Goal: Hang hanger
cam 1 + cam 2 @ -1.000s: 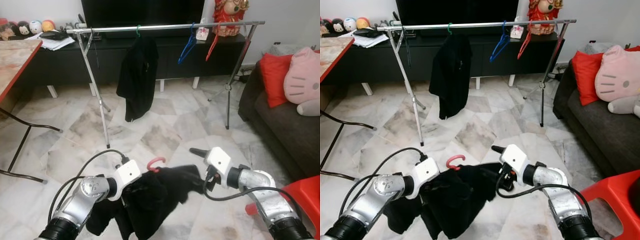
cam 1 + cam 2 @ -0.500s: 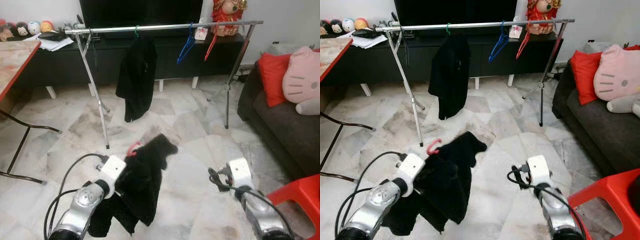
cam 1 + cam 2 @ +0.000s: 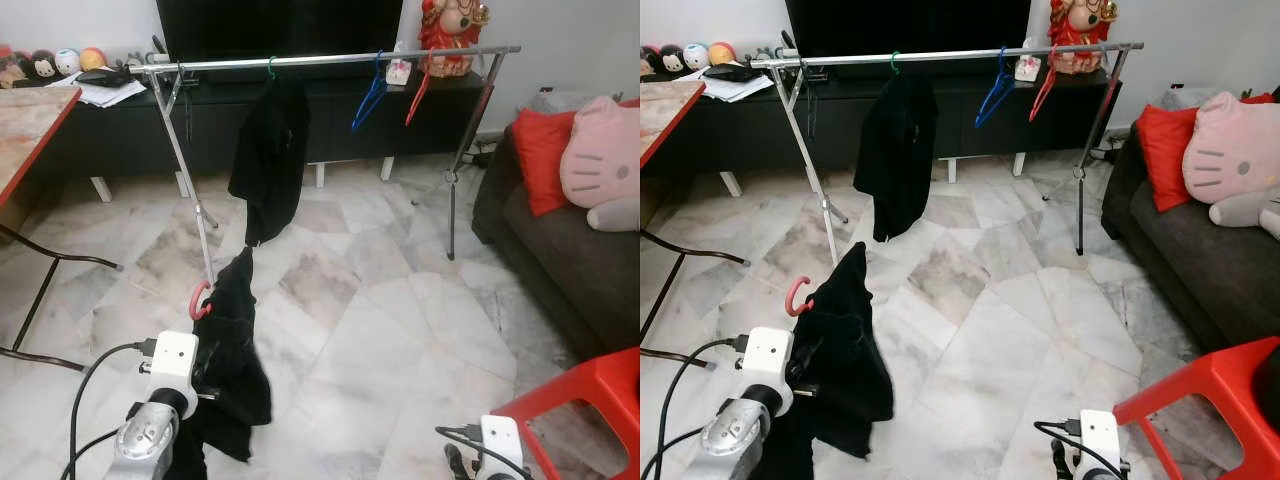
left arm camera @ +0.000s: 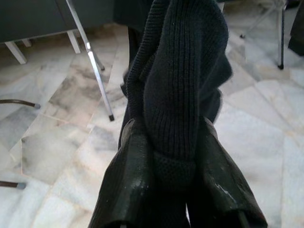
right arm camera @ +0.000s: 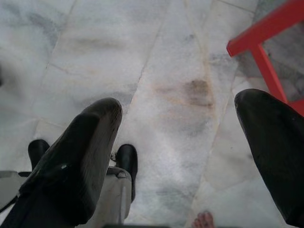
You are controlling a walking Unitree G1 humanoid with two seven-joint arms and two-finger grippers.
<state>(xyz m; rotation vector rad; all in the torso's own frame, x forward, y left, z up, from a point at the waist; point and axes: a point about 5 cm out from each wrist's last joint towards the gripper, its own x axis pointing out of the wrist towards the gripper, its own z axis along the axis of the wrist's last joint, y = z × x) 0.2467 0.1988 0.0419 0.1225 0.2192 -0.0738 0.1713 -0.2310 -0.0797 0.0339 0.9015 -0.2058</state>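
A black knit garment (image 3: 235, 340) on a pink hanger, whose hook (image 3: 200, 300) sticks out at its upper left, hangs from my left gripper (image 4: 171, 142). That gripper is shut on a fold of the knit, low at the front left. The silver clothes rail (image 3: 330, 60) stands across the room ahead. It carries a black garment on a green hanger (image 3: 268, 150), a blue hanger (image 3: 372, 95) and a red hanger (image 3: 420, 95). My right gripper (image 5: 178, 104) is open, holds nothing and points down at the marble floor. Its wrist (image 3: 500, 445) is at the lower right.
A red plastic stool (image 3: 590, 400) stands close at the right, and its leg (image 5: 263, 61) is beside the right gripper. A dark sofa with cushions (image 3: 580, 200) lines the right side. A table (image 3: 30, 120) with black legs is at the left, and a TV cabinet (image 3: 130, 120) is behind the rail.
The right gripper has let go of the garment and dropped low to the right. The left arm has swung left, so the garment now hangs straight down from it.
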